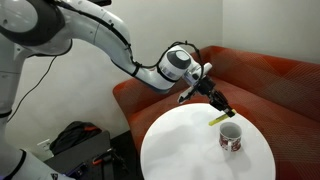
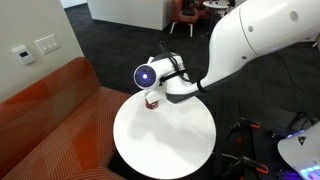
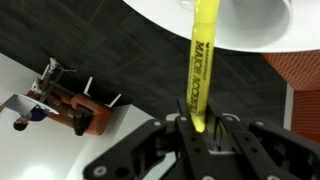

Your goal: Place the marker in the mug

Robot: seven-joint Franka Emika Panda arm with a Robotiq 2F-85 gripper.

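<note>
My gripper (image 1: 217, 101) is shut on the yellow-green marker (image 1: 224, 118), which pokes out past the fingertips above the round white table (image 1: 185, 150). The white mug (image 1: 231, 137) with dark red markings stands upright on the table just below and beyond the marker tip. In an exterior view the mug (image 2: 152, 101) sits at the table's far edge, partly behind my gripper (image 2: 158, 88). In the wrist view the marker (image 3: 203, 60) stands between the fingers of the gripper (image 3: 200, 125), pointing toward the table edge.
A red-orange sofa (image 1: 270, 75) curves behind the table. A black bag and equipment (image 1: 80, 145) lie on the raised black stand beside the robot base. A dark carpeted floor (image 3: 100, 40) lies below, with a small stand (image 3: 60, 100) on it.
</note>
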